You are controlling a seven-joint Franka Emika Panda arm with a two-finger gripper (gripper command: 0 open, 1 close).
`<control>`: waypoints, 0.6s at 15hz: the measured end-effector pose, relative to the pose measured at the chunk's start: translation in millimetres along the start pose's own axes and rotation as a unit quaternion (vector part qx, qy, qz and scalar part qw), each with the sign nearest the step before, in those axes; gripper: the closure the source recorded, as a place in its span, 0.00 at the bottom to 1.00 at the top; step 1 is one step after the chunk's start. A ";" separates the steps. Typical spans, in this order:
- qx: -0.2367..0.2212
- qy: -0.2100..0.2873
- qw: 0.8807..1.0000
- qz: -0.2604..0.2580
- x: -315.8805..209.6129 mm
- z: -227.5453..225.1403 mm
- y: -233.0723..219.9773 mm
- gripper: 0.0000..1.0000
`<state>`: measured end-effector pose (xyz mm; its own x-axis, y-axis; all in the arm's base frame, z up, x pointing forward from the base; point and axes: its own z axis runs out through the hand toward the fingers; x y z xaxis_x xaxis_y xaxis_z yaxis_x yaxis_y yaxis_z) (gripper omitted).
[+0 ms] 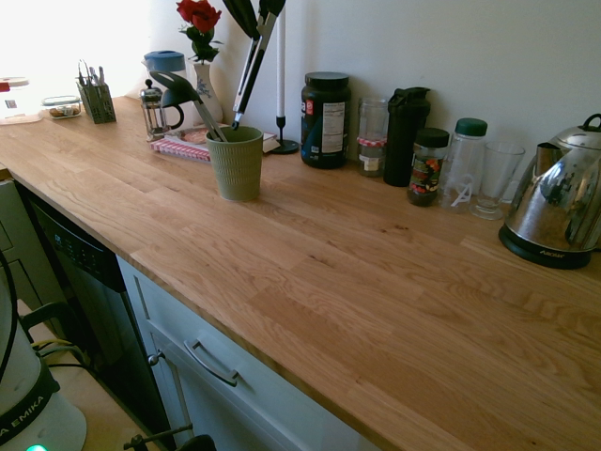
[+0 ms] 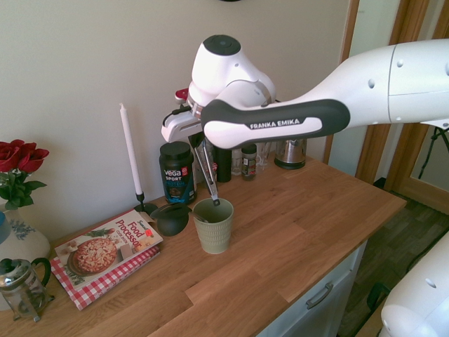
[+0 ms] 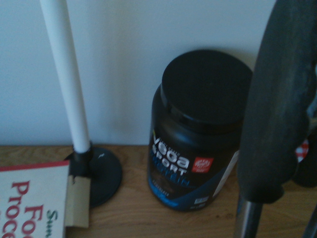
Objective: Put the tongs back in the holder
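The gripper (image 2: 198, 135), left of centre in the second exterior view, is clamped tight on the tongs (image 2: 206, 172), which hang slanted with their dark tips just over the rim of the holder (image 2: 214, 226), below centre. A ladle (image 1: 178, 92) already leans inside. The tips want to come down into the free side, with the tongs lowered fully before any release.
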<state>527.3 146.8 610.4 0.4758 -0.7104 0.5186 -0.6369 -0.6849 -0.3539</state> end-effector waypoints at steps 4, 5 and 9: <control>-0.004 0.008 1.000 0.003 -11.9 29.6 -5.4 1.00; -0.001 0.006 1.000 0.004 -13.9 33.8 -6.3 1.00; 0.002 0.013 1.000 0.001 -24.0 53.2 5.6 1.00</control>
<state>544.6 151.4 554.6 0.4597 -0.7070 0.5375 -0.6346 -0.6849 -0.3581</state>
